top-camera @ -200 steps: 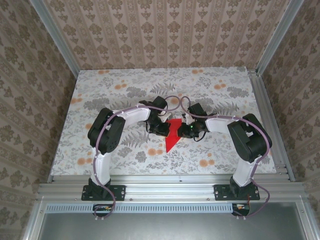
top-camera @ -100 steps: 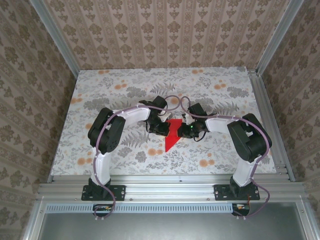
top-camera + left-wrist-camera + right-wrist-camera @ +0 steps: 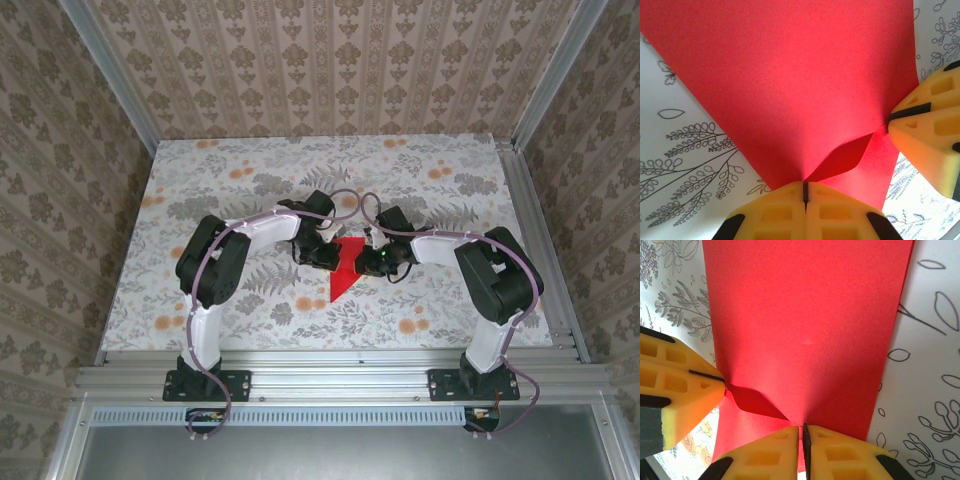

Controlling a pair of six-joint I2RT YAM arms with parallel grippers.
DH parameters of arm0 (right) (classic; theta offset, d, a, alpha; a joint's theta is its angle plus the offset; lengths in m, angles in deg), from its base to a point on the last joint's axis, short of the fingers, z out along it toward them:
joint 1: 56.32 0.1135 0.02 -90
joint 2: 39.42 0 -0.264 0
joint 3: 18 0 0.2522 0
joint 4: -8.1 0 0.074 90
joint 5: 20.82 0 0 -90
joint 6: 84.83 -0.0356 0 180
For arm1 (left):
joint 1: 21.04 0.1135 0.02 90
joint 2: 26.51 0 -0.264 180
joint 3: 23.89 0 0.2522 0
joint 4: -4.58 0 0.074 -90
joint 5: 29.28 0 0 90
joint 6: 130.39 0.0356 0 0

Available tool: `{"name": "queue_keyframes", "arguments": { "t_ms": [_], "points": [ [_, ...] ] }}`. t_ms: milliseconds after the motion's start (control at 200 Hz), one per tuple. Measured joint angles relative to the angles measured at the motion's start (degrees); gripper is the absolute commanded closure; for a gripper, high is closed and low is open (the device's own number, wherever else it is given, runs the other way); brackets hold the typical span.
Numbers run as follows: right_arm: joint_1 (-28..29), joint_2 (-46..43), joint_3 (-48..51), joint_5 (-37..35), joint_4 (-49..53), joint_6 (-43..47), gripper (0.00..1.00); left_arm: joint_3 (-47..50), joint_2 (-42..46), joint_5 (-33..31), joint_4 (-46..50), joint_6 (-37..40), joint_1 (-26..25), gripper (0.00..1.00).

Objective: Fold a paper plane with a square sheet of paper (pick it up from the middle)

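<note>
The square sheet of paper (image 3: 346, 272), already creased to a point aimed at the near edge, sits mid-worktop (image 3: 200, 180) between my arms. My left pincer (image 3: 805, 192) is clamped on its edge, my right pincer (image 3: 803, 437) likewise (a small pucker (image 3: 840, 160) rises between the pinches). I judge this mid-fold; next calls for drawing the flap over evenly, then pressing the crease.

Here's the desk (image 3: 230, 170), spread with a pale floral-and-fern cloth (image 3: 440, 185), evenly lit. Beige damask wallpaper (image 3: 400, 60) climbs the back wall (image 3: 250, 70) and both side walls (image 3: 50, 220). Aluminium rails (image 3: 340, 378) edge the near side and frame the corners, with a grey panel (image 3: 340, 450) below.
</note>
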Motion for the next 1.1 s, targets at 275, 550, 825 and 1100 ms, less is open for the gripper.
{"name": "queue_keyframes", "arguments": {
  "t_ms": [275, 550, 825, 1100],
  "points": [
    [0.0, 0.0, 0.0, 0.0, 0.0, 0.0, 0.83, 0.0, -0.3, -1.3, 0.2, 0.8, 0.0, 0.97],
    [0.0, -0.2, 0.0, 0.6, -0.1, -0.1, 0.80, 0.0, -0.4, -1.7, 0.2, 1.5, 0.0, 0.97],
    [0.0, -3.3, 1.2, 1.5, -0.3, -2.3, 0.78, 0.0, -0.6, -1.7, 0.2, 2.3, 0.1, 0.97],
    [4.0, -8.4, 6.1, 4.6, -8.8, -11.2, 0.79, 0.0, -0.7, -1.0, 0.2, 2.8, 0.4, 0.97]
  ]
}}
